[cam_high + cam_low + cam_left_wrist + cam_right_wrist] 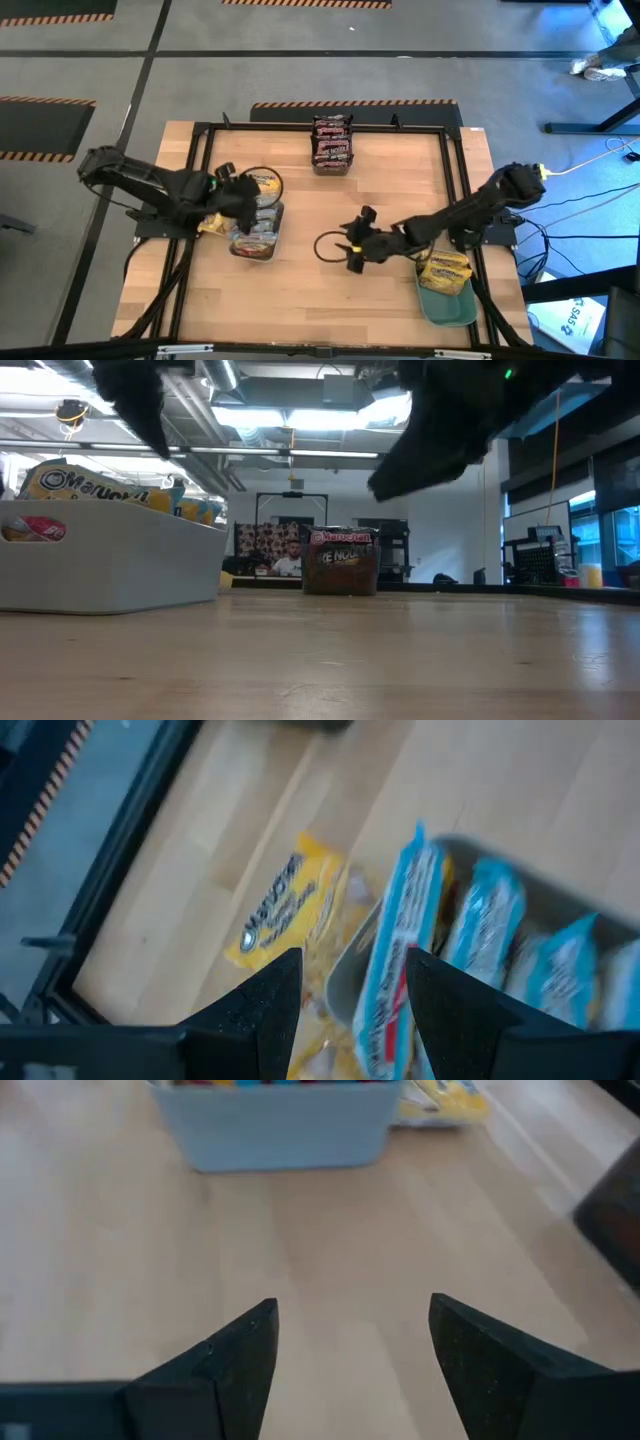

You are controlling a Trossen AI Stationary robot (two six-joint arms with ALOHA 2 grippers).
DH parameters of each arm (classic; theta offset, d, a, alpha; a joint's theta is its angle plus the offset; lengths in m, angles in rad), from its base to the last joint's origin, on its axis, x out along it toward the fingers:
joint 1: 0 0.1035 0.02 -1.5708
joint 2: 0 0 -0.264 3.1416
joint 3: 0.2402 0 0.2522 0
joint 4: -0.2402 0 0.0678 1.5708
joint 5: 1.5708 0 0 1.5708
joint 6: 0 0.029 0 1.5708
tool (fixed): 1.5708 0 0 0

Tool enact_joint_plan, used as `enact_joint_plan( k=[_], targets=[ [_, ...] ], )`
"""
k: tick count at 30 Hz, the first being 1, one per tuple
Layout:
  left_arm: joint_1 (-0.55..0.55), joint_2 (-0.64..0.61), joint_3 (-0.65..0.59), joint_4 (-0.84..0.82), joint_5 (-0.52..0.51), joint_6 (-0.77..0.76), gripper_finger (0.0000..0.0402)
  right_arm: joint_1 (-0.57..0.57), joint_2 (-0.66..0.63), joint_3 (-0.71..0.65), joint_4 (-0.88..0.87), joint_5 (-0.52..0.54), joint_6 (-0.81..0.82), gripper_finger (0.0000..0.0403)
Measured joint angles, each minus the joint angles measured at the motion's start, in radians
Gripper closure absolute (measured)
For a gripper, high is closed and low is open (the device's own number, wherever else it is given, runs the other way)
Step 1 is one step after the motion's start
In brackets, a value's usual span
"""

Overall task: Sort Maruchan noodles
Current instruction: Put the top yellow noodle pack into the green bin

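Observation:
A pale grey tray (256, 240) on the table's left holds several pale packets standing on edge; their blue-edged tops (480, 920) show in the left wrist view. My left gripper (238, 200) hovers open over the tray's left rim, its fingers on either side of one packet (395, 960) without touching it. Two yellow packets lie flat on the table beside the tray (212, 222). Dark brown packets (332, 143) are stacked at the far edge. Yellow packets (445, 268) lie in the teal tray (447, 305). My right gripper (350, 1320) is open over bare wood at mid-table (355, 245).
A black frame (455, 170) runs around the wooden table top. Bare wood (330, 300) lies between the two trays and toward the near edge. In the low view the grey tray (110, 565) stands at the left, and the dark packets (345, 560) stand far back.

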Motion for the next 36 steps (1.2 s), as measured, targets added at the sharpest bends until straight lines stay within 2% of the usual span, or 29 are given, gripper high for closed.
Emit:
enact_joint_plan(
  k=[5,10,17,19,23,25,31,34,36],
  targets=[
    [0.098,-0.017,-0.064,0.022,0.139,0.117,0.0227,-0.059,0.054,0.0,-0.016,0.0,-0.065,0.0159],
    [0.129,-0.017,-0.089,0.096,0.242,0.207,0.0227,-0.109,0.102,0.0,-0.025,-0.02,-0.099,0.0159],
    [0.098,-0.016,-0.059,0.115,0.25,0.266,0.0227,-0.152,0.14,0.0,-0.045,-0.053,-0.099,0.0159],
    [0.097,-0.016,-0.059,0.078,0.182,0.267,0.0227,-0.159,0.139,0.0,-0.035,-0.053,-0.099,0.0159],
    [0.115,-0.017,-0.089,0.116,-0.136,0.213,0.0227,-0.17,0.139,0.0,-0.017,-0.053,-0.115,0.0159],
    [0.157,-0.015,-0.13,0.203,-0.156,0.276,0.0227,-0.171,0.139,0.0,-0.003,-0.06,-0.117,0.0159],
    [0.332,0.003,-0.267,0.547,0.032,0.515,0.0227,-0.169,0.139,0.0,0.02,-0.08,-0.092,0.0159],
    [0.408,0.015,-0.294,0.616,0.125,0.558,0.0227,-0.169,0.139,0.0,0.018,-0.108,-0.058,0.0159],
    [0.448,0.013,-0.298,0.619,0.248,0.574,0.0227,-0.169,0.139,0.0,0.018,-0.122,-0.04,0.0159]
  ],
)
